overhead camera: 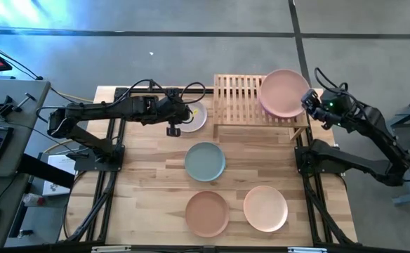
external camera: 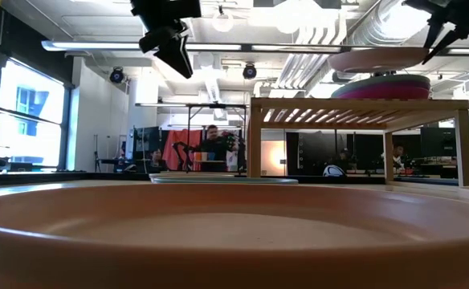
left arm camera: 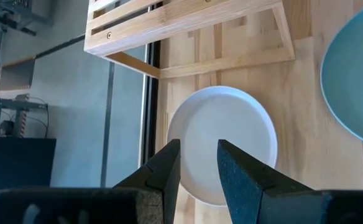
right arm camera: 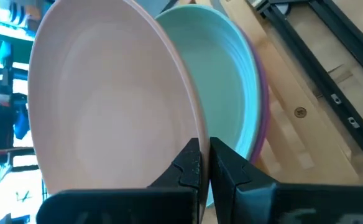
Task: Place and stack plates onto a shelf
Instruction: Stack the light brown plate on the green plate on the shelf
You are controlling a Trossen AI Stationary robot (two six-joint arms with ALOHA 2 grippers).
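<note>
Right now your right gripper (right arm camera: 204, 163) is pinched on the rim of the pink plate (overhead camera: 283, 92), holding it just above the mint plate (right arm camera: 226, 81) and the purple one under it on the right end of the shelf (overhead camera: 238, 96). Your left gripper (left arm camera: 197, 163) hangs over the cream plate (left arm camera: 222, 142) beside the shelf's left end, fingers slightly apart and empty — the teal plate (overhead camera: 205, 161), terracotta plate (overhead camera: 207, 213) and peach plate (overhead camera: 265, 208) lie on the table (overhead camera: 149, 190)

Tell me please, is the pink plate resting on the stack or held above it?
Held above: the right end effector grips the pink plate, clear of the stack.
</note>
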